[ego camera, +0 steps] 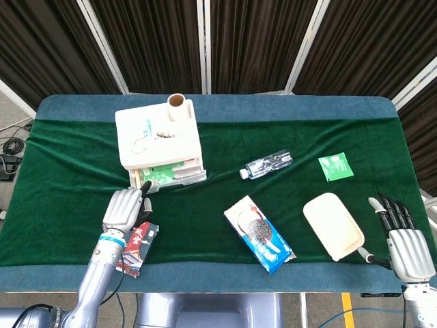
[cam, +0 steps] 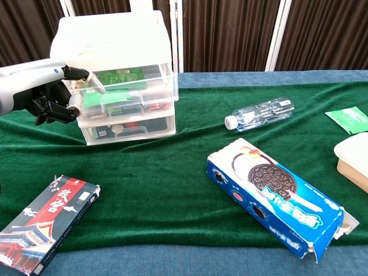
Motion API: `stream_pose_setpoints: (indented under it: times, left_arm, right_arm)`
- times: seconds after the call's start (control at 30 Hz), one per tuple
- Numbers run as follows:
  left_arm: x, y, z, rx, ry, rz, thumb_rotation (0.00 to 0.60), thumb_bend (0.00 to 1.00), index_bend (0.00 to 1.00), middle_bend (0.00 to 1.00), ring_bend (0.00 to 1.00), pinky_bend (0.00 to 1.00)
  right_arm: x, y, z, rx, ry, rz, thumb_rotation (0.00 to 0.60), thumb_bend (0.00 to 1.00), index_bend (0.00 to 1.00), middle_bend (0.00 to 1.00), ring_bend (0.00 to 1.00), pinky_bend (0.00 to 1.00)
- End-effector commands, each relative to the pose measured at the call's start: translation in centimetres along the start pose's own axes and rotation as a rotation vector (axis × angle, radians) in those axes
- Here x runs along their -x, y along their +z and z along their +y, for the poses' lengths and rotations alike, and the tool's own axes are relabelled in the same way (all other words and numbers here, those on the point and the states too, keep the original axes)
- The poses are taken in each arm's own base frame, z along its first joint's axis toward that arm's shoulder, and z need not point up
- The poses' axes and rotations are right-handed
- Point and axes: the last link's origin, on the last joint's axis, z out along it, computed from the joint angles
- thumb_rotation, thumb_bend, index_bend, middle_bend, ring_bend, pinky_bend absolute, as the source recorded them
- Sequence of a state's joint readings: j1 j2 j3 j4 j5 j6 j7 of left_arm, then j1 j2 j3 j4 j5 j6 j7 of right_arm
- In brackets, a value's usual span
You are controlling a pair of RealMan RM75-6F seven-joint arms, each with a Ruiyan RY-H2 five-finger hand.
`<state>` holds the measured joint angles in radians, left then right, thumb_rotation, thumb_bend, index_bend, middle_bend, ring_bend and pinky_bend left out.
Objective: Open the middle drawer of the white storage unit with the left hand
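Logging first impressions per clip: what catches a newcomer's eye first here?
The white drawer unit at the table's back left, with the left hand at its front corner. Next, the blue cookie box lying open near the front, centre-right.

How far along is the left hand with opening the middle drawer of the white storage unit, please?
Barely started: the middle drawer sits about flush with the bottom drawer. The left hand is at the white storage unit, fingers against the top drawer, which juts out. Pulling the middle drawer remains.

Lettering is legible on the blue cookie box (cam: pixel 276 195) and on the red box at front left.
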<state>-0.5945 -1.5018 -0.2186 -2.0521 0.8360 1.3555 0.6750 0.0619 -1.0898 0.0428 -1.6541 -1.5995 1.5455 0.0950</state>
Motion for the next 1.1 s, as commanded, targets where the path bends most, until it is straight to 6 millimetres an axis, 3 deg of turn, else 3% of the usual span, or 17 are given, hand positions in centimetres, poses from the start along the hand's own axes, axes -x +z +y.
stream_pose_setpoints:
  times: [0.03, 1.1]
  left_arm:
    - [0.0, -0.1, 0.1, 0.006, 0.0, 0.0, 0.6, 0.86, 0.25, 0.89, 0.76, 0.75]
    - [0.8, -3.0, 1.4, 0.107, 0.008, -0.021, 0.6, 0.86, 0.29, 0.89, 0.76, 0.75]
  right_arm:
    - [0.0, 0.0, 0.0, 0.0, 0.0, 0.0, 0.6, 0.02, 0.04, 0.0, 0.0, 0.0]
    - [0.0, 0.0, 0.0, 0.0, 0.001, 0.001, 0.6, 0.02, 0.04, 0.0, 0.0, 0.0]
